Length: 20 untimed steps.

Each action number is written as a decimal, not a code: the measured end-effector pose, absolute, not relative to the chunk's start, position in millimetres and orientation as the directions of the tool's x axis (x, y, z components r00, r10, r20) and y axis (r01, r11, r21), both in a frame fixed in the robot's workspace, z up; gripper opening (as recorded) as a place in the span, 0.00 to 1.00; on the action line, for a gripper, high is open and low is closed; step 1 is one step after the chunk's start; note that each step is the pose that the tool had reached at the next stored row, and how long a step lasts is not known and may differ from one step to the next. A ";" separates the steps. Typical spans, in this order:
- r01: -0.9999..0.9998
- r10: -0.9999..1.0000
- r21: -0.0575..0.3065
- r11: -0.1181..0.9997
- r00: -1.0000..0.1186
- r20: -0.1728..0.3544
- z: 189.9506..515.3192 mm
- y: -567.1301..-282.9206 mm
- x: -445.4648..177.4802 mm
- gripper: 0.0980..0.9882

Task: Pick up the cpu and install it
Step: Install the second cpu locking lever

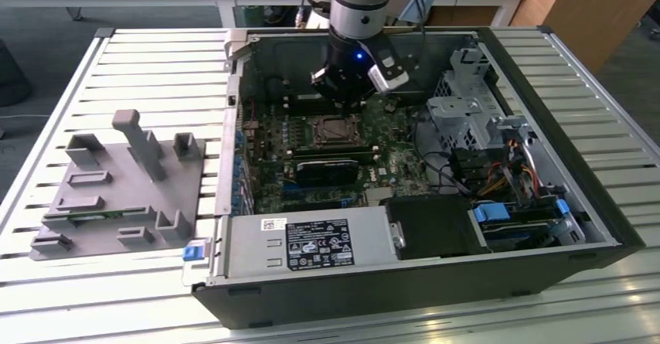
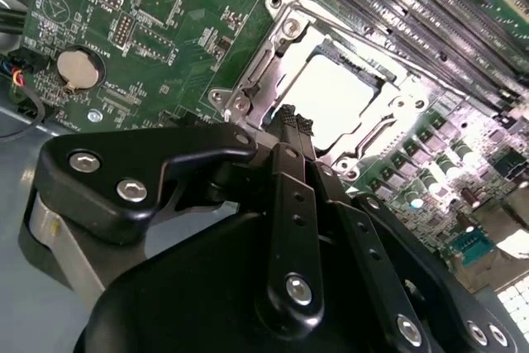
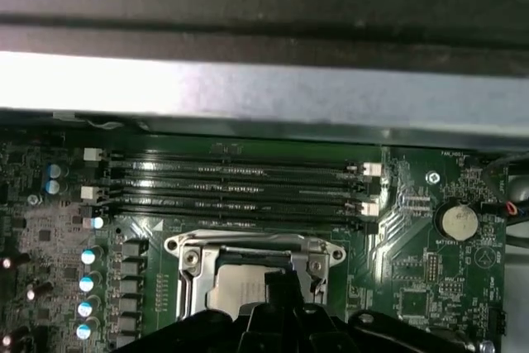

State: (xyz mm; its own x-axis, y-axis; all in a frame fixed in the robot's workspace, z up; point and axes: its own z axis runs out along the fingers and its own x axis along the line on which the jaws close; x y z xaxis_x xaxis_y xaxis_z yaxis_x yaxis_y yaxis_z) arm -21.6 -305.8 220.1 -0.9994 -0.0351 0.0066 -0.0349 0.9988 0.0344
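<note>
The cpu (image 2: 335, 93), a flat square chip with a bright silver-grey top, lies inside the metal-framed socket (image 2: 248, 80) on the green motherboard; it is also seen in the first wrist view (image 3: 231, 293). In the exterior view the socket (image 1: 335, 131) sits mid-board inside the open computer case. My gripper (image 2: 295, 119) hangs just above the socket's edge with its black fingers pressed together and nothing between them. Its dark tip (image 3: 279, 280) overlaps the chip's side in the first wrist view. In the exterior view the gripper (image 1: 345, 100) hovers over the socket.
Memory slots (image 3: 240, 188) run beside the socket, and a coin battery (image 3: 456, 221) sits on the board. A black heatsink block (image 1: 324, 170) lies below the socket. A drive cage (image 1: 469, 112) and cables fill the case's right. A grey fixture (image 1: 124, 189) rests on the slatted table.
</note>
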 end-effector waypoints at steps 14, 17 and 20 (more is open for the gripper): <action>-0.035 -0.035 0.035 0.999 -0.999 0.007 229.7 -311.4 -21.5 0.01; -0.035 -0.035 0.035 0.999 -0.999 0.007 229.6 -315.5 -21.5 0.01; -0.035 -0.035 0.035 0.999 -0.999 0.007 229.4 -318.7 -21.6 0.01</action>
